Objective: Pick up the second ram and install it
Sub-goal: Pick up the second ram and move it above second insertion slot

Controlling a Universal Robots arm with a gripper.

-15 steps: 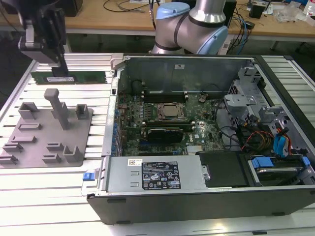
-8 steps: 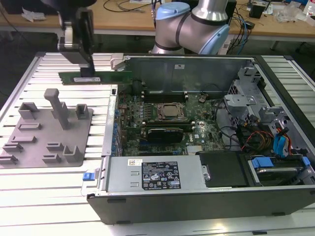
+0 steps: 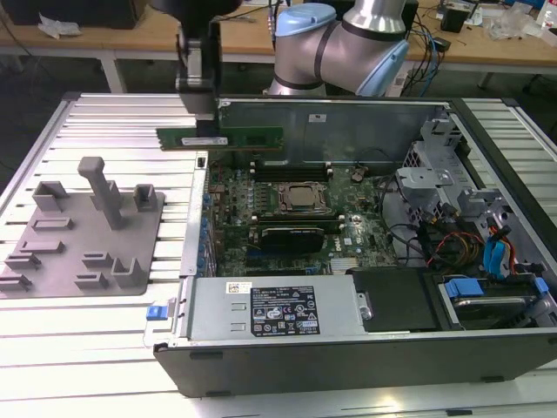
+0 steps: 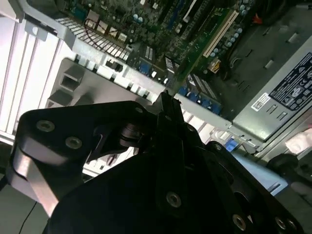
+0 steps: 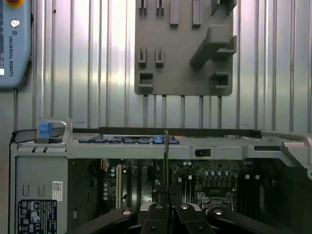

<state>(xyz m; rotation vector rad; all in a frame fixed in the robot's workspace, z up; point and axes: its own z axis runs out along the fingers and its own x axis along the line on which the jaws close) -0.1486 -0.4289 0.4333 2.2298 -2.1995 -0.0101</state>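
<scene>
The second ram, a thin green stick, hangs level in the air over the far corner of the open computer case, on the exterior view's left. My gripper comes down from above and is shut on its top edge near the middle. In the first wrist view the ram shows edge-on as a thin line running out from between my fingertips, above the motherboard. The motherboard's memory slots lie below it and toward the exterior view's right. The gripper also shows in the second wrist view.
A grey holder tray lies on the ribbed table toward the exterior view's left of the case. Inside the case are the processor socket, a black expansion card, the power supply and drive cages with cables.
</scene>
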